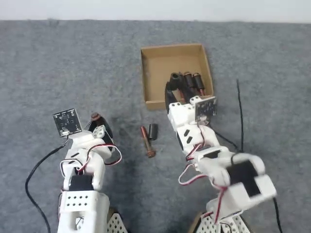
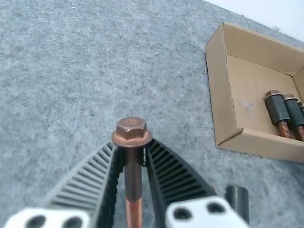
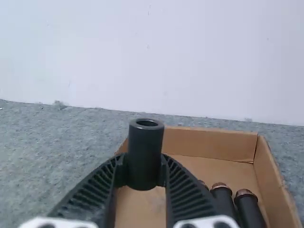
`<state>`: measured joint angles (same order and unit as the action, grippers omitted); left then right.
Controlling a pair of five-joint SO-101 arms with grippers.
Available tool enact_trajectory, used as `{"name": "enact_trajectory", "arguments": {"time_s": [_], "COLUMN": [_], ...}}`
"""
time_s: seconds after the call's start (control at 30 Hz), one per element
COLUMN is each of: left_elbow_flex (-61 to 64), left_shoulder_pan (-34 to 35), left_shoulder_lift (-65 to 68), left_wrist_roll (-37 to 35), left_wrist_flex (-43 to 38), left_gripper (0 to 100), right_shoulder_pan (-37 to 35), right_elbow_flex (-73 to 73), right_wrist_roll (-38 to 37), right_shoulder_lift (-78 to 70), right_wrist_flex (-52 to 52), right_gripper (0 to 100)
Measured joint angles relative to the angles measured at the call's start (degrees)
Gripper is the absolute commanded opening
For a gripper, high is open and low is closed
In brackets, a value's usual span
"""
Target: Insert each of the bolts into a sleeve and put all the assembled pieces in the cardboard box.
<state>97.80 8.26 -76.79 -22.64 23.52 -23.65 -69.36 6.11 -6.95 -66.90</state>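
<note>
My left gripper is shut on a copper bolt, held by its shaft with the hex head past the fingertips, above the carpet left of centre. Over the near-left part of the cardboard box, my right gripper is shut on a black sleeve that stands upright. Assembled pieces lie in the box's right side. A loose bolt and a loose sleeve rest on the carpet between the arms.
Grey carpet covers the table, with a white wall behind it. A black cable runs along the right arm's side, and another cable loops beside the left arm's base.
</note>
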Motion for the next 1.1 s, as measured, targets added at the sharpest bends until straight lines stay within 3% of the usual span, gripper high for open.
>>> {"name": "enact_trajectory", "arguments": {"time_s": [0.17, 0.57, 1.1], "left_elbow_flex": [0.0, 0.0, 0.0], "left_shoulder_pan": [-0.1, -0.1, 0.0], "left_shoulder_lift": [0.0, 0.0, 0.0], "left_wrist_roll": [0.0, 0.0, 0.0], "left_wrist_flex": [0.0, 0.0, 0.0], "left_gripper": [1, 1, 1], "right_shoulder_pan": [0.0, -2.9, -3.3], "right_elbow_flex": [0.0, -14.2, -24.3], "right_wrist_roll": [0.0, 0.0, 0.0], "right_shoulder_lift": [-7.0, -7.3, -3.7], "right_wrist_flex": [-10.9, -29.0, -32.1], "right_gripper": [0.6, 0.6, 0.6]}}
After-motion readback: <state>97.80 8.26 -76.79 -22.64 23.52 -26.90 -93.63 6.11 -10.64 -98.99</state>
